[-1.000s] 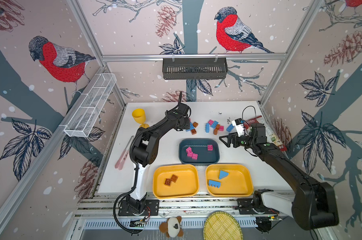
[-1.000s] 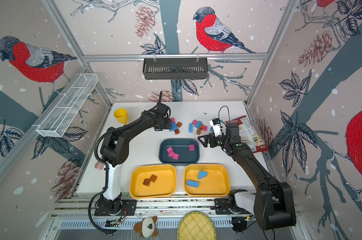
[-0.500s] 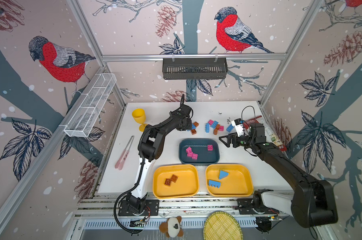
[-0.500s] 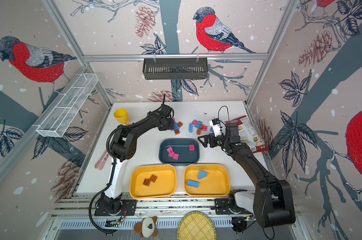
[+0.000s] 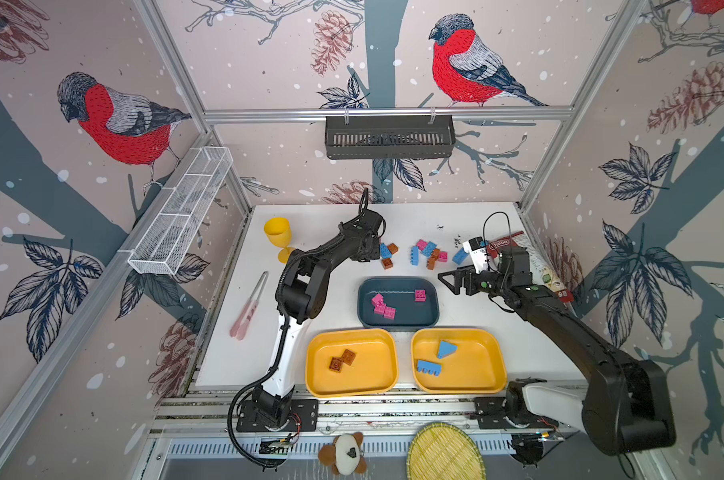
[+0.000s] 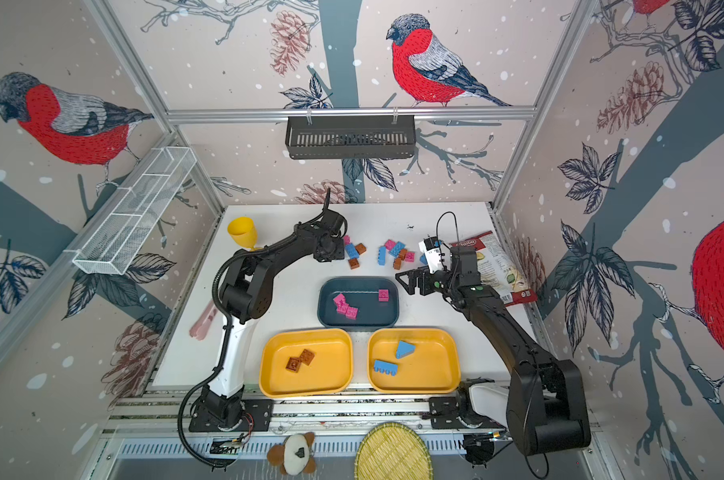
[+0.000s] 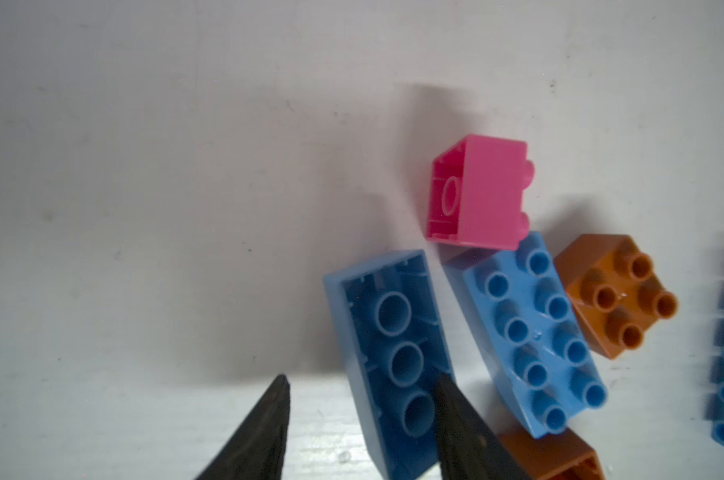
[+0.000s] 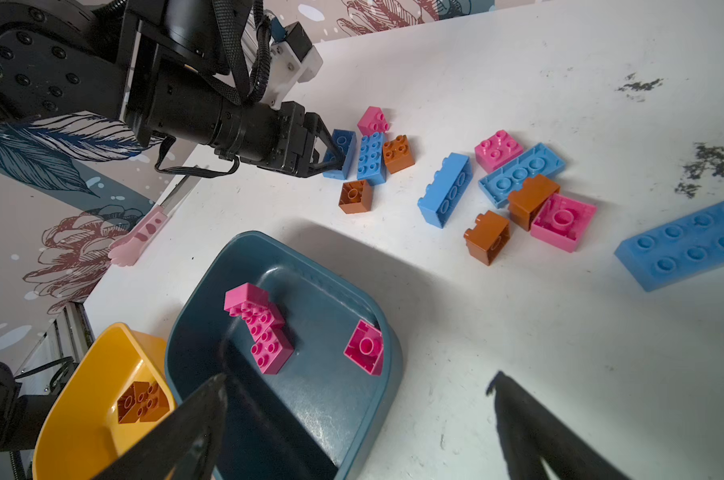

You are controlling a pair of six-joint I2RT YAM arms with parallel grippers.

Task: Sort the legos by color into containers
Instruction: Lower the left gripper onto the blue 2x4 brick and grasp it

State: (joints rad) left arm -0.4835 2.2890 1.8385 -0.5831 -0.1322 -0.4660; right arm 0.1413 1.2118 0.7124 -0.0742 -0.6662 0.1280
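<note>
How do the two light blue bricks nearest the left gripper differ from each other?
The upturned blue brick shows its hollow underside; the studded blue brick lies studs up. The upturned one sits between the open fingers of the left gripper; the studded one lies outside them, beside a pink brick and a brown brick. Both are light blue and similar in size.
</note>
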